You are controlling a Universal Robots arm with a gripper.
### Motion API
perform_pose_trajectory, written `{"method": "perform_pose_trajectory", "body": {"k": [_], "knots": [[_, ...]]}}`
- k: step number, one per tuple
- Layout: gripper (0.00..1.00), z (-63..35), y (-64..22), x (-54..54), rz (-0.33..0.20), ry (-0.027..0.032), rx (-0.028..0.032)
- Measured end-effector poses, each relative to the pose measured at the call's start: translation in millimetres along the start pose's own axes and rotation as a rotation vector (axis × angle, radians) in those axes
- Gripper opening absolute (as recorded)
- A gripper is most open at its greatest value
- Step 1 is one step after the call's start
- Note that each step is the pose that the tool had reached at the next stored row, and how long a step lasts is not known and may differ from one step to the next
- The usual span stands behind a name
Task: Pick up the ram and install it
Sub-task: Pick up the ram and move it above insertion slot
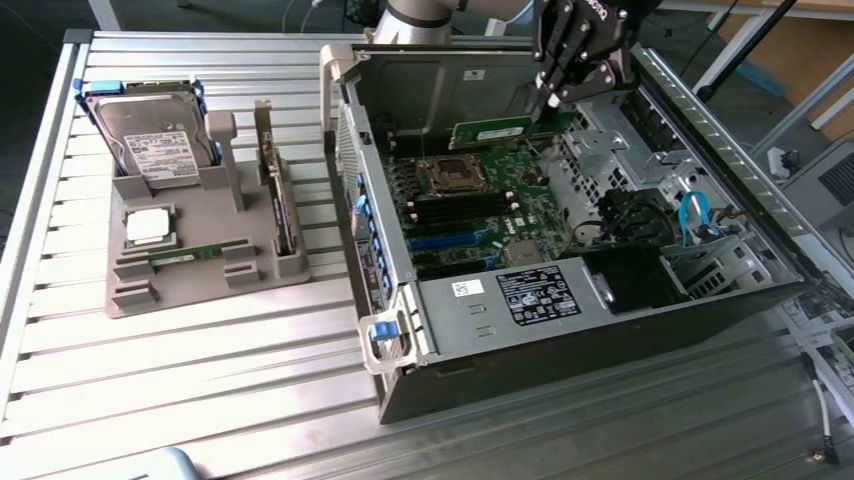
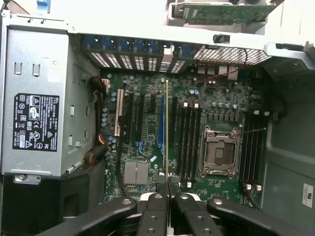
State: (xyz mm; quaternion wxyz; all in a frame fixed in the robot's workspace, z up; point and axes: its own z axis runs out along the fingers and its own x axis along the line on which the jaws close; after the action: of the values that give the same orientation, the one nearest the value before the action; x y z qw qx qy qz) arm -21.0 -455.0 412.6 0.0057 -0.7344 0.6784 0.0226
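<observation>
Fingers (image 2: pixel 156 212) clamp the ram (image 1: pixel 494 131) over the motherboard (image 1: pixel 529 190) inside the open case (image 1: pixel 601 345), CPU socket (image 1: pixel 447 175) and memory slots (image 1: pixel 461 209) beneath.

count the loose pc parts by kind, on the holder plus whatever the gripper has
ram: 2 (held ram in the gripper, spare ram on the grey holder)
hard drive: 1
processor chip: 1
expansion card: 1
total: 5
</observation>
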Motion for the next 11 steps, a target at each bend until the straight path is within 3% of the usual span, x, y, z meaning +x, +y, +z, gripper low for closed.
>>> {"method": "perform_pose_trajectory", "body": {"k": [4,11], "knots": [[0.12,0.3,-0.2,-2.1,0.004,-0.0001,0.0001],[0.12,1.0,-0.2,-2.1,0.057,-0.0013,0.0024]]}}
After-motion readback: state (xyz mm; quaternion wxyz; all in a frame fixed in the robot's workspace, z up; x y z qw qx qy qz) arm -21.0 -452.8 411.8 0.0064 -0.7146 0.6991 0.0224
